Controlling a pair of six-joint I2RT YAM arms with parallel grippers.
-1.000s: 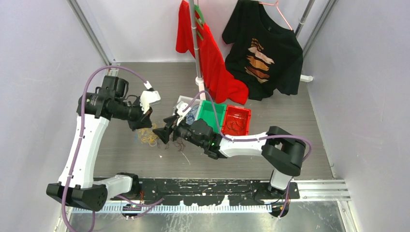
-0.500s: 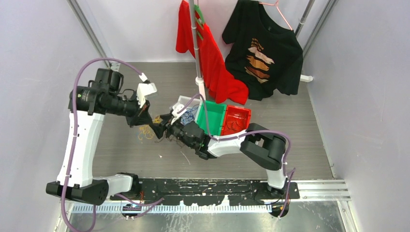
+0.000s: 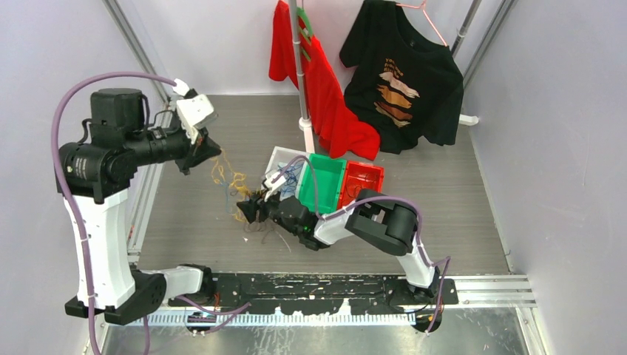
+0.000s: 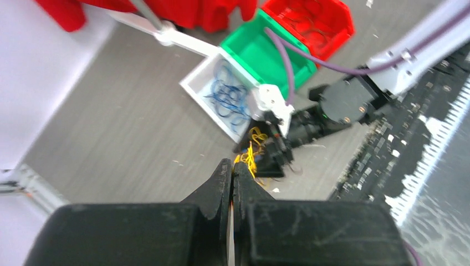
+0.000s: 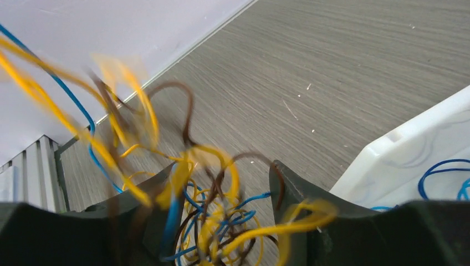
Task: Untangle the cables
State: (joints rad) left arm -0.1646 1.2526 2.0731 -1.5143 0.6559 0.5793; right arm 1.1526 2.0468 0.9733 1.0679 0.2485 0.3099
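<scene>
The cables are a tangle of thin yellow, blue and brown strands. In the top view the tangle (image 3: 238, 194) stretches from the floor up toward my left gripper (image 3: 207, 153). That gripper is raised and shut on yellow strands (image 4: 250, 158), seen just past its tips (image 4: 233, 168) in the left wrist view. My right gripper (image 3: 250, 211) sits low on the floor end of the tangle. In the right wrist view its jaws (image 5: 221, 180) stand apart, with the looping cables (image 5: 221, 221) between and over the fingers (image 5: 291, 188).
A white bin (image 3: 283, 159) with blue cable loops (image 4: 227, 98), a green bin (image 3: 323, 177) and a red bin (image 3: 362, 185) holding dark loops stand right of the tangle. A garment stand (image 3: 299, 66) with red and black shirts is behind. Walls close in on both sides.
My left gripper has risen almost straight up, drawing yellow strands out of the tangle. My right gripper has come down, staying on the tangle.
</scene>
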